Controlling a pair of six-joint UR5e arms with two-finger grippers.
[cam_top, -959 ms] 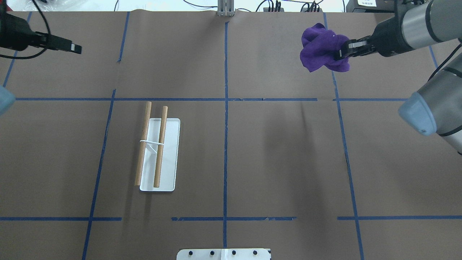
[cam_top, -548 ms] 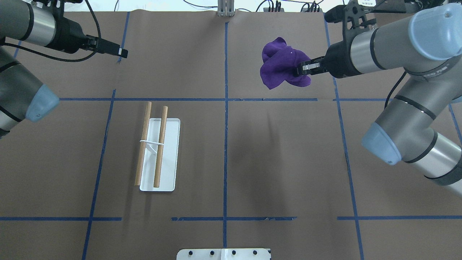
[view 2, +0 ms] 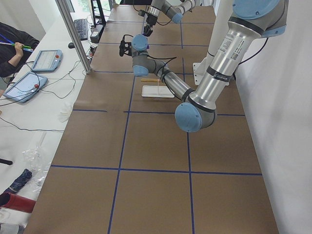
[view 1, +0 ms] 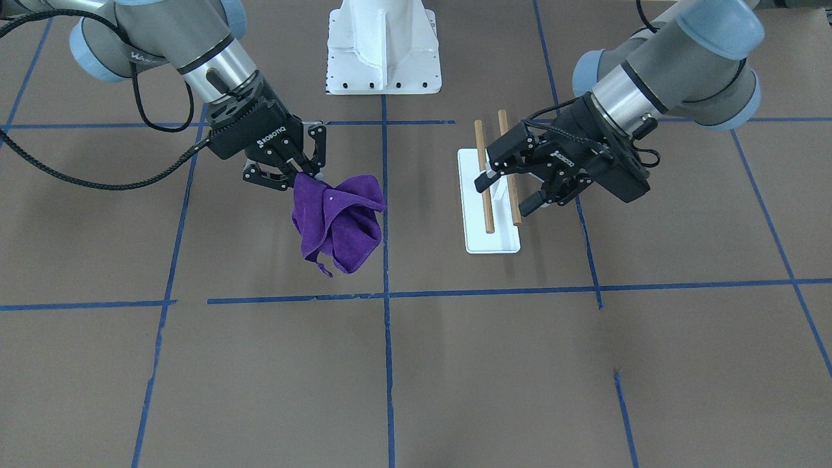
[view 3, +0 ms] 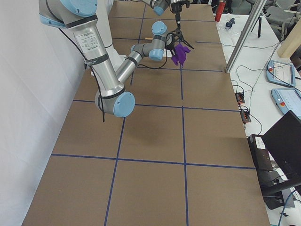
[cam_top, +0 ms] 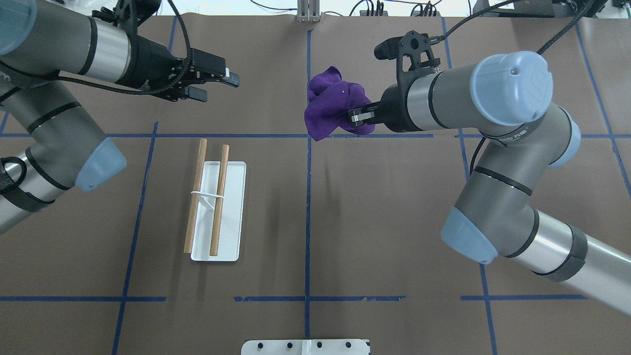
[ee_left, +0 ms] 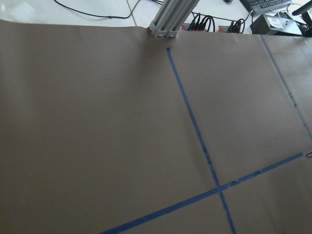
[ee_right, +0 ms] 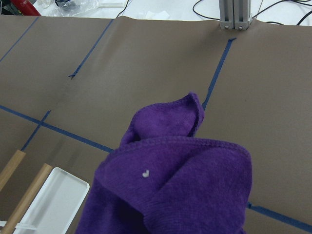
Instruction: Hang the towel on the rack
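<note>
My right gripper [cam_top: 356, 117] is shut on the bunched purple towel [cam_top: 328, 104] and holds it in the air near the table's centre line; the towel hangs below the gripper [view 1: 299, 174] in the front view [view 1: 338, 224] and fills the right wrist view [ee_right: 180, 180]. The rack [cam_top: 227, 212], a white base with two wooden rods [cam_top: 195, 197], stands on the left half of the table, and shows in the front view [view 1: 492, 244]. My left gripper [cam_top: 219, 87] is open and empty, raised over the table just beyond the rack's far end [view 1: 512, 184].
The large white pedestal [view 1: 383, 45] stands at the robot's side of the table. An aluminium post [cam_top: 308, 12] stands at the far edge. Blue tape lines [cam_top: 308, 207] cross the brown paper. Operators' tablets [view 2: 29, 83] lie beyond the far edge.
My right gripper has carried the towel leftward, from the far right to the centre line. My left arm has swung rightward toward the rack's far end. The rack has not moved.
</note>
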